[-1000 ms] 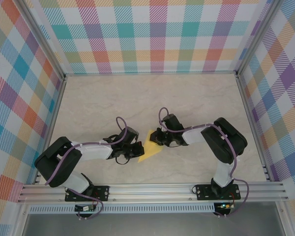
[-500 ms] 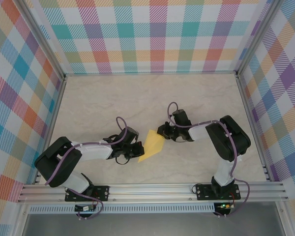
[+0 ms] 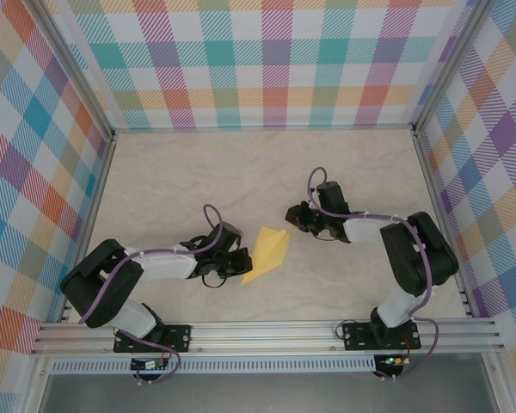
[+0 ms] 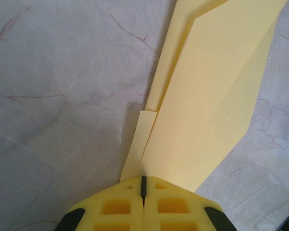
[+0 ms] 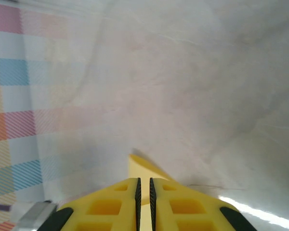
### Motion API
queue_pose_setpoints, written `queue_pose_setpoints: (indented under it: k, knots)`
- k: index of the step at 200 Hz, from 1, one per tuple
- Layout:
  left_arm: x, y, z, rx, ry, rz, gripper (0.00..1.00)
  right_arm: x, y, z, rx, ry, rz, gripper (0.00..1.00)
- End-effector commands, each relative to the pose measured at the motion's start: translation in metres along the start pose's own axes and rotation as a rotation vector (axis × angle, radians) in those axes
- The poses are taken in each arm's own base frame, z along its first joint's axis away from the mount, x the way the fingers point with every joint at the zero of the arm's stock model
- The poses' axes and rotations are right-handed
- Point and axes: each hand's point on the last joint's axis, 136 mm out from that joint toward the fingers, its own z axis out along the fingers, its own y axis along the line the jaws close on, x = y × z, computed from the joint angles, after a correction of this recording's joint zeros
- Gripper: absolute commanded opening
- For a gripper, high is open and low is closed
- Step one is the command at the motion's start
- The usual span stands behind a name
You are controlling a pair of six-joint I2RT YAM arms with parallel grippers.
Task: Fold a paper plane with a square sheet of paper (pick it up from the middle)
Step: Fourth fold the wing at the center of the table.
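right gripper (image 3: 291,212) has backed away, jaws barely parted, empty; left gripper (image 3: 243,263) clamps the creased square sheet of paper (image 3: 268,252) lying ahead of it. seemingly mid-fold; next, the right likely must retake an edge.

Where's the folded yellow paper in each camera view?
Top external: folded yellow paper lies mid-table, just right of the left tool.
Left wrist: it takes the upper right, running up from that tool's shut tips at bottom centre.
Right wrist: a pale yellow corner pokes out just above the right tool, bottom centre.
Shared landmark: the marbled tabletop.
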Motion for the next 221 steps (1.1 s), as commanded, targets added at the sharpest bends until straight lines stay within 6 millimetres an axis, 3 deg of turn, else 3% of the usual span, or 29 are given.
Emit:
queue_pose_setpoints:
  k: [1,46,73,112,156,221]
  knots:
    - [0.040,0.085,0.002,-0.313,0.101,-0.038,0.03,0.019,0.026,-0.003,-0.061,0.047,-0.069,0.14]
    - [0.038,0.081,0.003,-0.305,0.099,-0.034,0.04,0.088,0.037,0.028,-0.056,0.170,-0.083,0.12]
    - [0.037,0.080,0.002,-0.306,0.100,-0.032,0.03,0.117,0.037,0.040,-0.059,0.223,-0.087,0.11]
    - [0.038,0.081,0.003,-0.307,0.100,-0.032,0.03,0.126,0.016,0.041,-0.008,0.224,-0.060,0.10]
    - [0.037,0.081,0.004,-0.307,0.101,-0.034,0.03,0.135,0.013,0.045,-0.013,0.258,-0.058,0.10]
    - [0.039,0.085,0.004,-0.320,0.105,-0.033,0.03,0.134,-0.034,0.045,0.148,0.220,-0.030,0.10]
